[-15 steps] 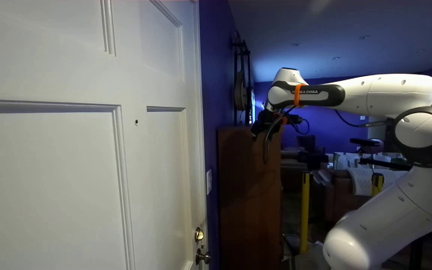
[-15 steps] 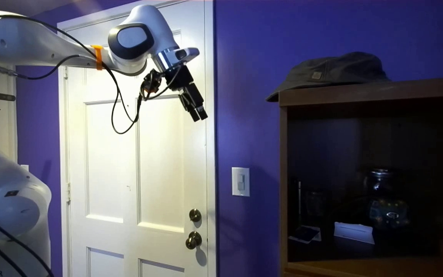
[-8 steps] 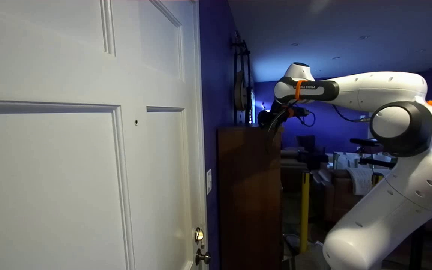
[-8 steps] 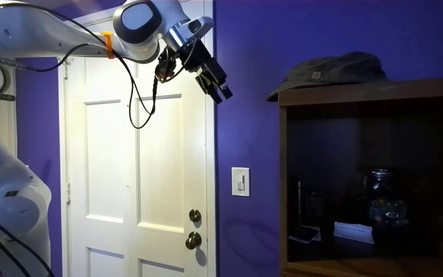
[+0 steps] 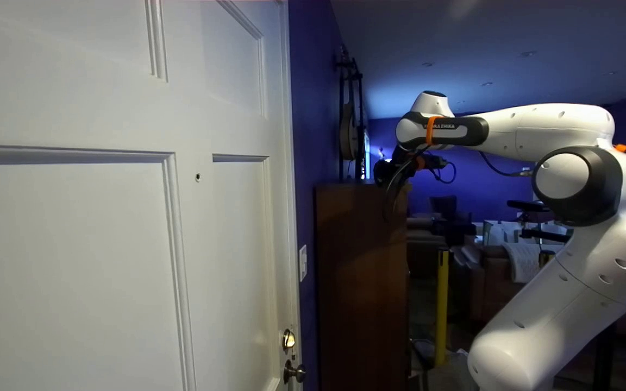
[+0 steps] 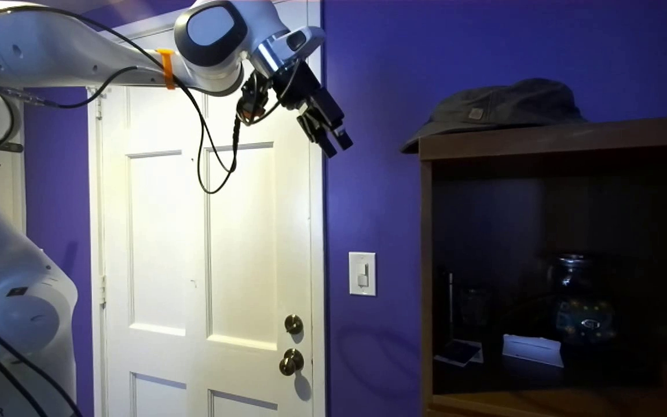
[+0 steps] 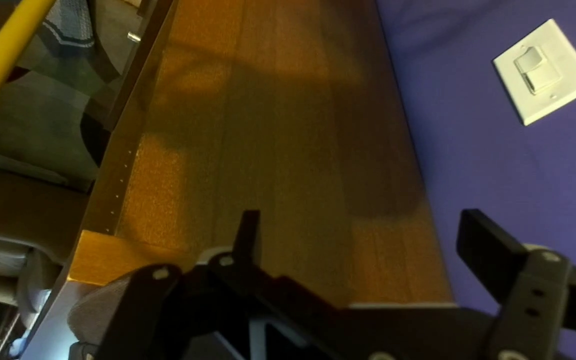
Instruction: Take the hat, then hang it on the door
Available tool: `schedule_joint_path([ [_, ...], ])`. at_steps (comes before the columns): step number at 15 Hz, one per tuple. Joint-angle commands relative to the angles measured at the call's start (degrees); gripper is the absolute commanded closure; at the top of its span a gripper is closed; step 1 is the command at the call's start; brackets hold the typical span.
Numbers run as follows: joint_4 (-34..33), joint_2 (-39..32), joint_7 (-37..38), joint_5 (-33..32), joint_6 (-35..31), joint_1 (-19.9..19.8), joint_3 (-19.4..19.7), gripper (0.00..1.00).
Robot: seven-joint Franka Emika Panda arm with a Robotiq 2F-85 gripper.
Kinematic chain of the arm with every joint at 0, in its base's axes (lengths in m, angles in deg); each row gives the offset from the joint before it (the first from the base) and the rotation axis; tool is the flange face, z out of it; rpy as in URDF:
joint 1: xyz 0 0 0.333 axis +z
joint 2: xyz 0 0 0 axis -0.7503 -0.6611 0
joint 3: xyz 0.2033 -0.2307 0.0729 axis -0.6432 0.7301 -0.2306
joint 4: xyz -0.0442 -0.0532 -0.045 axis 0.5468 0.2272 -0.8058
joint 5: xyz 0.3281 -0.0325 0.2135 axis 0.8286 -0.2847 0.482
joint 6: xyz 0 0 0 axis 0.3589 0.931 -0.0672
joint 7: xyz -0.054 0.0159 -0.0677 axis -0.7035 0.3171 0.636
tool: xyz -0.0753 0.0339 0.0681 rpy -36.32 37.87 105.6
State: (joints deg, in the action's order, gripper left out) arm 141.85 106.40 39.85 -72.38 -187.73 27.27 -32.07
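Note:
The hat, dark grey with a small patch, lies on top of the brown cabinet; its brim overhangs the near edge. Part of the hat shows at the lower left of the wrist view, mostly hidden by the gripper. My gripper is left of the hat in that exterior view, apart from it, tilted downward. In the wrist view the gripper has its fingers wide apart with nothing between them. The white panelled door is shut behind the arm; it also fills the left of an exterior view.
The cabinet's wooden side lies below the gripper beside the purple wall. A light switch is on that wall. Door knobs stick out. A jar stands inside the cabinet. A yellow post stands beyond it.
In an exterior view my gripper has moved right and up, towards the hat's side, mostly in the first half second; since then it has barely moved. The hat and door have not moved.

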Motion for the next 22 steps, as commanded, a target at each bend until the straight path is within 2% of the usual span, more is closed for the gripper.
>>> schedule_joint_path([
  [1, -0.30, -0.27, -0.30, 0.38, 0.14, -0.41, -0.24, 0.00],
  [4, -0.30, -0.27, -0.30, 0.38, 0.14, -0.41, -0.24, 0.00],
  [5, 0.95, 1.37, 0.17, -2.36, -1.73, -1.46, -1.95, 0.00],
  [9, -4.70, -1.57, 1.80, -5.32, -2.12, -3.50, -1.54, 0.00],
  [13, -11.24, -6.19, 0.06, -4.43, -8.33, -3.89, 2.11, 0.00],
  [18, -19.55, -14.11, -1.80, -1.28, -9.36, -3.33, 7.18, 0.00],
  [22, -25.99, -19.66, -9.28, 7.50, -8.05, -1.18, 12.26, 0.00],
])
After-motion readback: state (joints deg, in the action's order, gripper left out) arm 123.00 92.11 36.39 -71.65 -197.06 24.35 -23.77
